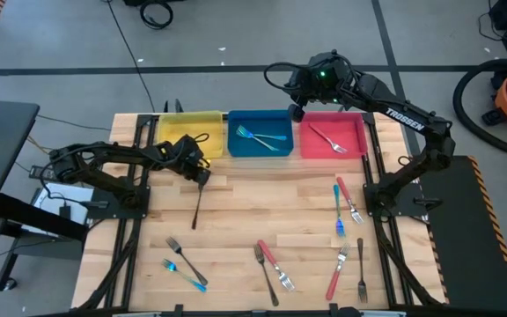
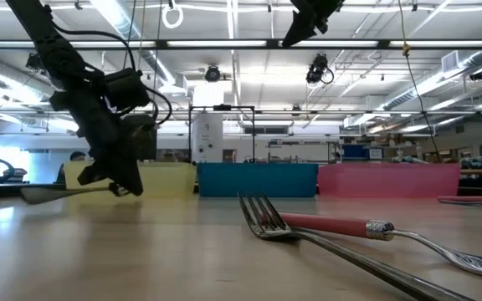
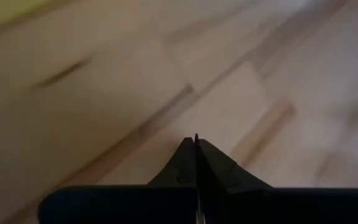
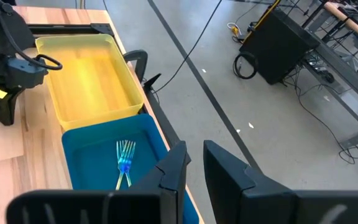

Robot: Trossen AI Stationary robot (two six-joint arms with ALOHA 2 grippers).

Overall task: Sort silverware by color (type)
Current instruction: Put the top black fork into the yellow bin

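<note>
Wooden desk (image 1: pixel 236 198): a dark fork (image 1: pixel 197 204) is gripped at one end by the closed left pincer (image 1: pixel 202 177) near the yellow bin (image 1: pixel 188 134). Carriage into it is judged next. Right pincer (image 1: pixel 296 113), slightly parted, is held empty above the bins.

The broad middle of the wooden table (image 1: pixel 236 207) lies bare between the two arms, giving open passage from the bins toward the near edge. Along the far edge the yellow bin (image 1: pixel 183 123), blue bin (image 1: pixel 258 145) and red bin (image 1: pixel 334 145) stand side by side, close together with narrow gaps between them. The left gripper (image 1: pixel 202 175) hangs just before the yellow bin (a dark fork (image 1: pixel 197 207) reaches out from it over the boards), blocking that approach. The right gripper (image 1: pixel 296 113) hovers above the far rim near the gap between the blue and red bins. Scattered forks (image 1: pixel 271 264) crowd the near strip and the right side.
</note>
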